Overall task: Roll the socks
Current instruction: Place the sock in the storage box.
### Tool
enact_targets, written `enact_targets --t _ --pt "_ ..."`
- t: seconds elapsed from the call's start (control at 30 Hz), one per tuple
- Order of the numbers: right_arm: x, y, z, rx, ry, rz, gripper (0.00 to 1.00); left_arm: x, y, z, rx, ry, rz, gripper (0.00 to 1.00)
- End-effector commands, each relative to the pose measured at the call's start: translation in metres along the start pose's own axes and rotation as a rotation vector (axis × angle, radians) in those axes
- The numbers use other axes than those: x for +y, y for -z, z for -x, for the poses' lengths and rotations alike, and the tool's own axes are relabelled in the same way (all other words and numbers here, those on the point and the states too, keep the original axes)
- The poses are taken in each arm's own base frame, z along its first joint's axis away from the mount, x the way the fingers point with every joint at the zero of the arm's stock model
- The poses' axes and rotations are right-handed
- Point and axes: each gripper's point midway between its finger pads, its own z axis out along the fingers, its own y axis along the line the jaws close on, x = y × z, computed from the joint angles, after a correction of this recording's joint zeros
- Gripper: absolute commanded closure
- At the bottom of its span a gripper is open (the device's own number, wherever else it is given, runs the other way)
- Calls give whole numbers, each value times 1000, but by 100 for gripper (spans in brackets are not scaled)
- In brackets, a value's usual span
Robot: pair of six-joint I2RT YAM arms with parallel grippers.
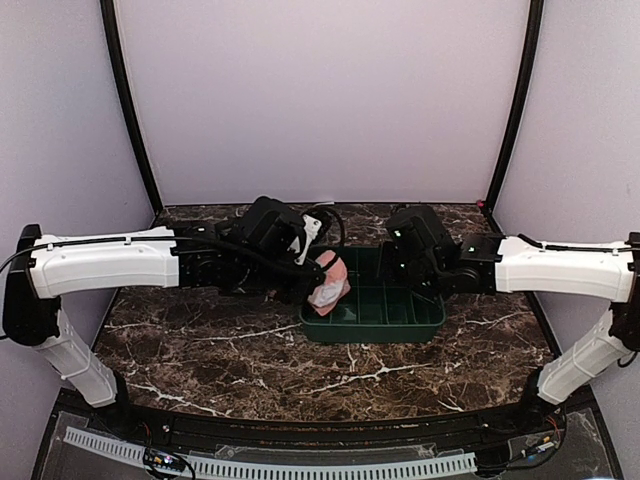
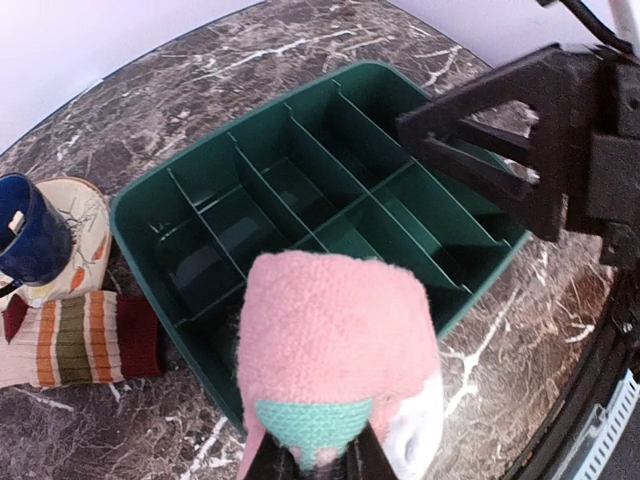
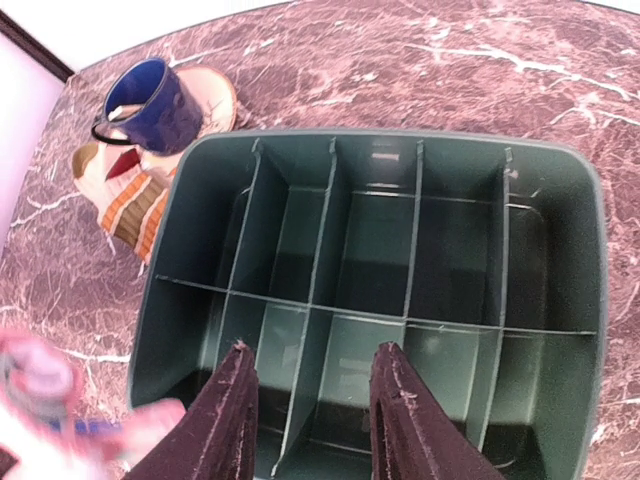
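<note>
My left gripper [image 2: 312,462] is shut on a rolled pink sock bundle [image 2: 335,350] with a teal patch and a white part. It holds the bundle over the near left edge of the green divided bin [image 2: 330,190]. In the top view the bundle [image 1: 329,281] hangs at the bin's left end [image 1: 330,328]. My right gripper [image 3: 312,365] is open and empty, hovering over the bin's compartments [image 3: 370,240]. A striped orange, green and dark red sock [image 2: 80,338] lies on the table left of the bin; it also shows in the right wrist view [image 3: 135,210].
A blue mug [image 2: 30,232] stands on a patterned cream cloth [image 2: 88,225] beside the striped sock, also seen from the right wrist [image 3: 150,105]. The bin's compartments hold nothing. The marble table [image 1: 250,370] extends in front of the bin.
</note>
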Motion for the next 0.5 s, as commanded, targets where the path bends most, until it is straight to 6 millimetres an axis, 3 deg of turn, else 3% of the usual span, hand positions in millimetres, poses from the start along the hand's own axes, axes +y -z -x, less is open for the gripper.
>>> enact_targets --t 0.0,0.17,0.47 --pt "-11 5 21 -82 -31 -5 65 30 -7 13 -32 43 150 100" --pt "-19 2 23 -91 -28 -5 65 48 -21 25 -57 54 265 100" --pt "-16 0 19 -73 -10 31 65 53 -51 35 -17 61 378 100"
